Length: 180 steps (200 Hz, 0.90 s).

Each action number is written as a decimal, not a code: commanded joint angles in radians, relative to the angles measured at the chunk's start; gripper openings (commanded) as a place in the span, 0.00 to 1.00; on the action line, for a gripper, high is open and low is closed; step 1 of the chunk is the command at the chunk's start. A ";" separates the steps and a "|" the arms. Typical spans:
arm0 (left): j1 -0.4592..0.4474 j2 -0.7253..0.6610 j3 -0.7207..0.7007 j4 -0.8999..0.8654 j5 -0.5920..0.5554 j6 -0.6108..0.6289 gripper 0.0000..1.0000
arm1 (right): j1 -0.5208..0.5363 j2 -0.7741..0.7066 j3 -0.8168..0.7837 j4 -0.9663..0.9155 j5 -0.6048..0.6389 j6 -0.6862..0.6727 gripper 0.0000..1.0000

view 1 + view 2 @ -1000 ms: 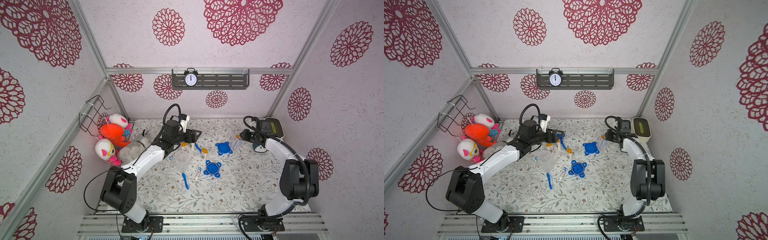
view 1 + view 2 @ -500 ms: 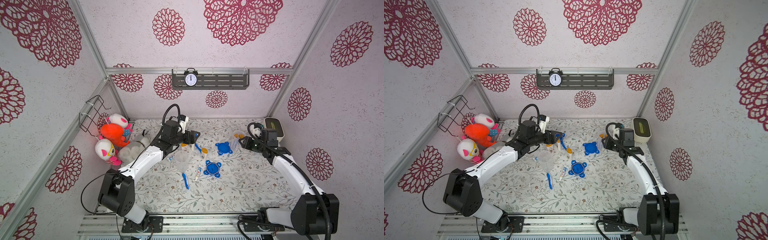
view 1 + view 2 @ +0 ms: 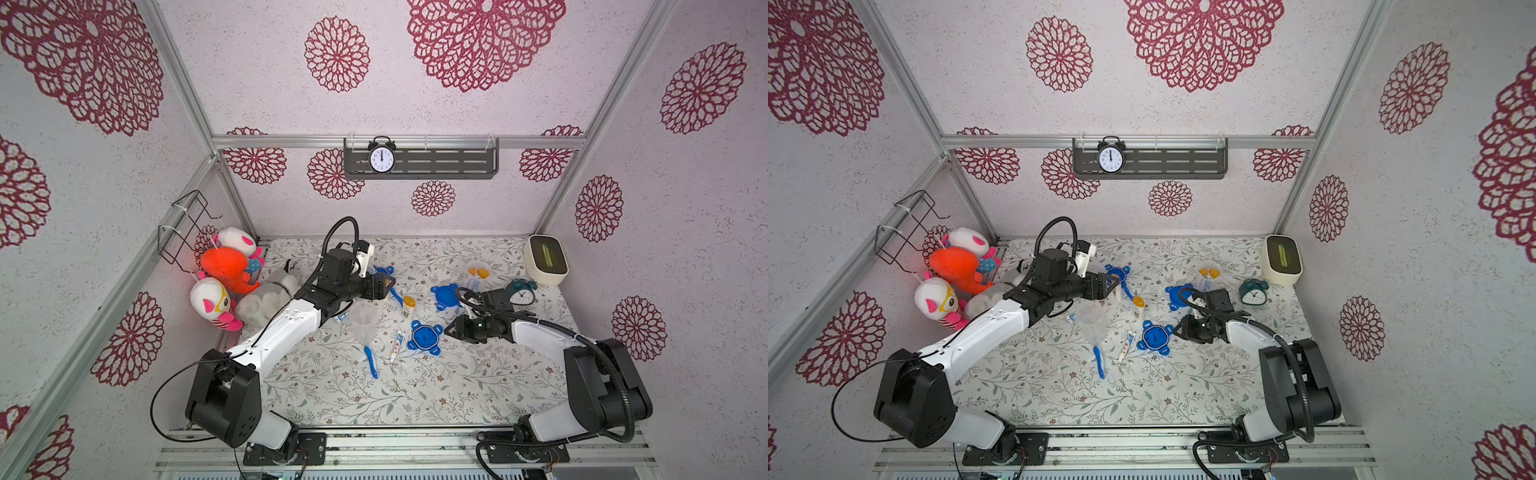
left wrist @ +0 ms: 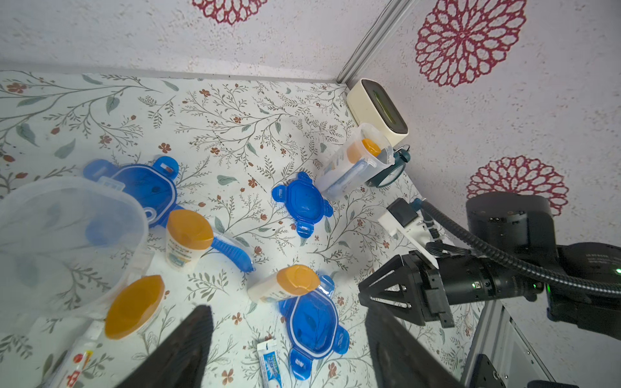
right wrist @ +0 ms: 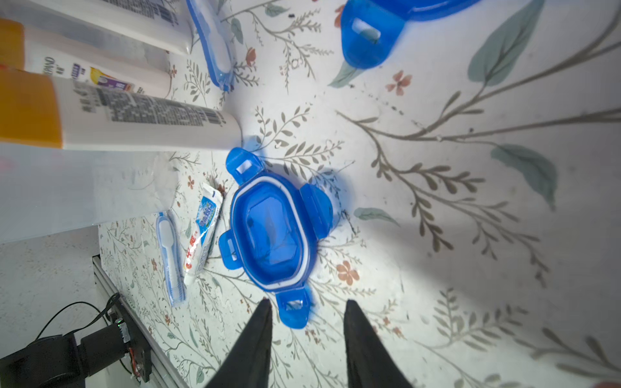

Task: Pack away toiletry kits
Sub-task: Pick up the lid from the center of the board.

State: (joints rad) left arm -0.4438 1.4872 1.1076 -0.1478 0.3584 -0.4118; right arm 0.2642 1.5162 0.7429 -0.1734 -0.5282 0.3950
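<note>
At the blue lid's (image 3: 424, 336) three o'clock: right jaws released (left jaws too); our shallow pinch may skid it.

Blue lid (image 5: 272, 231) just ahead of right claw (image 5: 307, 302), bottles (image 4: 188, 238) crowding centre, mat (image 3: 415, 395) bare toward front.

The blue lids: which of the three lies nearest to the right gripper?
The lid beside the toothpaste tube; the right gripper, open, points at one of its tabs. The other two lids lie farther back.
</note>
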 commanded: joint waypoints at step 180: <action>0.005 0.037 0.055 -0.098 0.063 0.052 0.73 | 0.064 0.199 0.017 0.270 0.101 0.050 0.27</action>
State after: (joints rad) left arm -0.4438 1.5021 1.1164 -0.1738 0.3840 -0.4072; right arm 0.3218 1.6951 0.7589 0.0879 -0.4610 0.4461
